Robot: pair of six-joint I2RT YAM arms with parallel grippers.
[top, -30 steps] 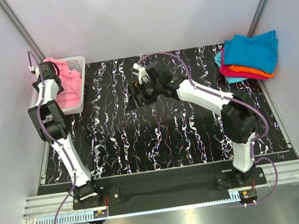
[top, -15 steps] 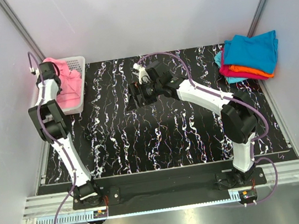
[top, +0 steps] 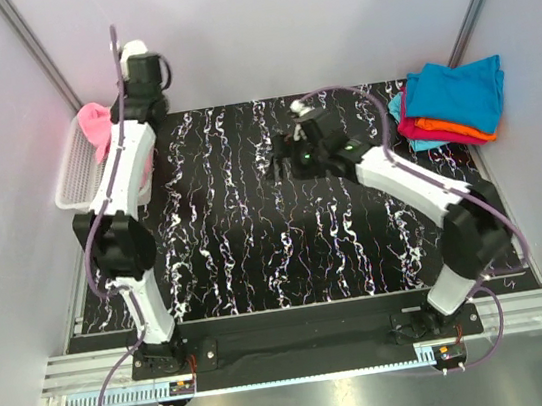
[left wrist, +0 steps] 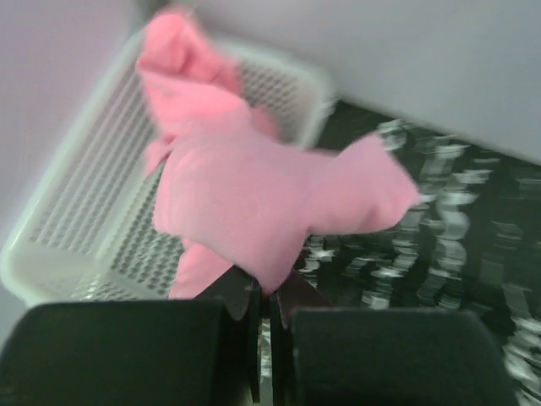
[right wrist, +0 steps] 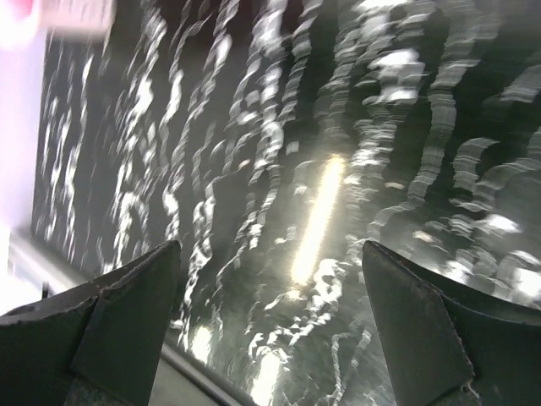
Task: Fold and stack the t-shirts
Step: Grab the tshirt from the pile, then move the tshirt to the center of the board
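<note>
The black marbled worktop spreads out under both arms, and the bare stretch of it lies between the two pincers. Well off to the right of the right pincer, at the far corner, sits the stack of folded shirts, teal on top with orange and magenta edges showing beneath. Right under the left pincer is the white mesh basket, at the worktop's far left.

The pink shirt is what matters now. It hangs bunched from the left pincer, which is shut tight on a fold of it. From the pinch, the cloth's length runs away toward the basket's far corner, with one lobe sticking out to the pincer's right over the worktop. I can't tell whether its far end is clear of the basket rim.

The right pincer is spread wide with nothing in it, hovering above the worktop, well to the right of the shirt. So the left arm has the shirt, and I'd say the carry goes rightward, onto that bare patch, for spreading and folding.
</note>
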